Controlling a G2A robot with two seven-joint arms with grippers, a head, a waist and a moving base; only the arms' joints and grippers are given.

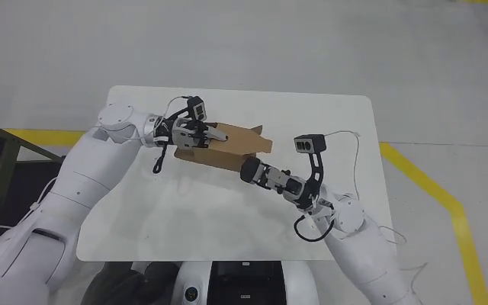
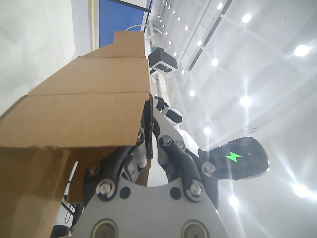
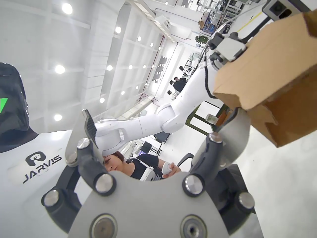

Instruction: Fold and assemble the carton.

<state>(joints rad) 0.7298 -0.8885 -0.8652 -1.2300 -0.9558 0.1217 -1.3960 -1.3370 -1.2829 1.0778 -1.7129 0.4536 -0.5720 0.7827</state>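
Note:
A brown carton [image 1: 232, 145], partly erected, is held above the middle of the white table [image 1: 335, 114]. My left gripper [image 1: 206, 136] grips its left end; in the left wrist view the left gripper [image 2: 149, 130] is shut on the edge of a carton [image 2: 81, 105] wall. My right gripper [image 1: 248, 169] sits at the carton's near right corner. In the right wrist view the right gripper [image 3: 161, 115] is open, with one finger [image 3: 232, 130] under a carton [image 3: 272, 75] flap and the other ribbed finger [image 3: 89, 125] far from it.
The right arm's wrist camera [image 1: 310, 142] stands just right of the carton. Bare table surface lies at the front left [image 1: 168, 221] and far right. Yellow floor tape [image 1: 427, 175] runs past the table's right side.

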